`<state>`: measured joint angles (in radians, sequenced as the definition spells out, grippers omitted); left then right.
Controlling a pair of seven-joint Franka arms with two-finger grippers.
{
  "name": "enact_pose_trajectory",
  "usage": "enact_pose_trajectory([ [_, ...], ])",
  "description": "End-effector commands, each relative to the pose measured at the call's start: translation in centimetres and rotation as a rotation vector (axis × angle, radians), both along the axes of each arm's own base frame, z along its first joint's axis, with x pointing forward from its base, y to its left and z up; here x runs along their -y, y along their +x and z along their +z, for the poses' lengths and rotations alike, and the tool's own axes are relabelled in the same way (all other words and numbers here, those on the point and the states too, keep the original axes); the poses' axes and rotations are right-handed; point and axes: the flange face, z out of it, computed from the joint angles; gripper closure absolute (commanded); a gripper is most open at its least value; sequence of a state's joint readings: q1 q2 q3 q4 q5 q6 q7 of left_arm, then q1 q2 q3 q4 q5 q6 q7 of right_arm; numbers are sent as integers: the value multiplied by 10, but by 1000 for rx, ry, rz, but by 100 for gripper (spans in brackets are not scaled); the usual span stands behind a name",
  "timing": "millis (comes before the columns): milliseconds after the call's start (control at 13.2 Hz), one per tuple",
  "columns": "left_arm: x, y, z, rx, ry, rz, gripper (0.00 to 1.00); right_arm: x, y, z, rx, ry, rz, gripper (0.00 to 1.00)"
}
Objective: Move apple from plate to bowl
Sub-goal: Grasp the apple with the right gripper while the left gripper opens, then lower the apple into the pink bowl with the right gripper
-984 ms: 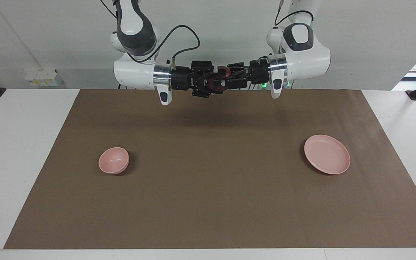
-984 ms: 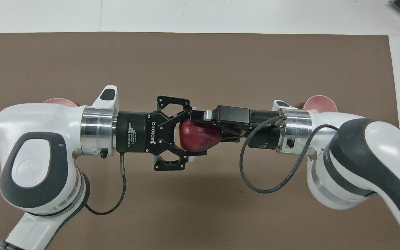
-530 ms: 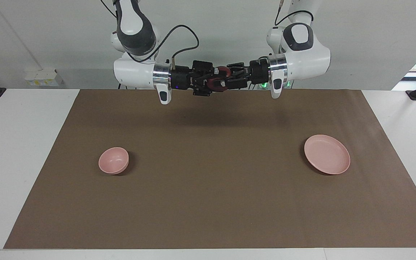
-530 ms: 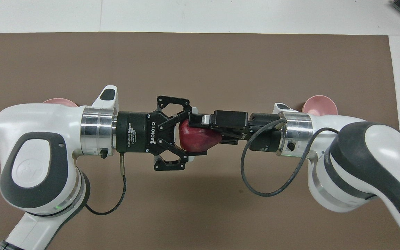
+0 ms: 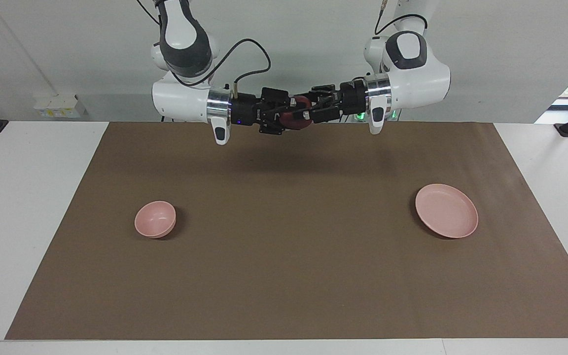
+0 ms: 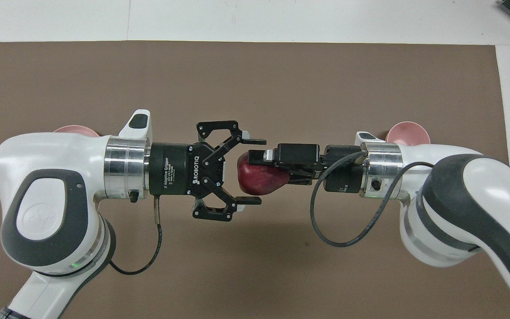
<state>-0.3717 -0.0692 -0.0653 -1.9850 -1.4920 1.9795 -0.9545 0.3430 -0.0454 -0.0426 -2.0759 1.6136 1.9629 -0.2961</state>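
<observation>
- the right gripper [image 6: 255, 170] is clamped on the apple [image 6: 259, 179], up in the air over the middle of the brown mat [image 6: 255, 79], at the robots' end of it.
- the left gripper [image 6: 249, 170] points straight at it from the other end, with its fingers [image 6: 253, 141] spread wide and standing clear of the apple on both sides.
- the apple still sits partly between the left gripper's open fingers, but it is carried only by the right gripper, so the handover looks finished.
- the bowl [image 5: 155, 219] stands on the mat toward the right arm's end of the table, so the arm that holds the apple is also the nearer one to it.
- the plate [image 5: 446, 210] lies empty toward the left arm's end, well apart from the bowl.
- half a second earlier the left gripper's fingers were closed against the apple, with the right gripper still open; now they have opened, and the apple has shifted slightly toward the right arm.
</observation>
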Motion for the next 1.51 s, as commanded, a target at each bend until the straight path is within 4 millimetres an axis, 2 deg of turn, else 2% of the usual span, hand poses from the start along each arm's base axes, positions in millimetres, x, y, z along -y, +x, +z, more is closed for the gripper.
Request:
enact_pose_trajectory([
  [0, -8, 0, 1, 17, 6, 23, 0, 51, 8, -7, -13, -69, 43, 100],
  [227, -15, 7, -6, 73, 108, -1, 0, 135, 13, -27, -32, -243, 95, 100],
  [378, -32, 21, -8, 99, 169, -4, 0, 185, 24, -32, -40, -378, 129, 100],
  [530, -38, 28, -9, 151, 253, -32, 0, 217, 33, -40, -38, -572, 167, 100],
  [681, -43, 34, -10, 219, 317, -60, 0, 235, 43, -48, -9, -776, 191, 100],
  [833, -57, 39, -13, 311, 369, -89, 0, 237, 57, -53, 65, -956, 184, 100],
  [984, -65, 41, -17, 394, 432, -137, 0, 205, 75, -63, 209, -1190, 250, 100],
  [1135, -69, 42, -18, 466, 501, -192, 0, 184, 86, -58, 350, -1395, 340, 100],
  [1287, -73, 43, -20, 578, 571, -274, 0, 189, 98, -88, 390, -1520, 427, 100],
  [1438, -85, 45, -21, 684, 639, -360, 0, 197, 110, -107, 450, -1598, 462, 100],
])
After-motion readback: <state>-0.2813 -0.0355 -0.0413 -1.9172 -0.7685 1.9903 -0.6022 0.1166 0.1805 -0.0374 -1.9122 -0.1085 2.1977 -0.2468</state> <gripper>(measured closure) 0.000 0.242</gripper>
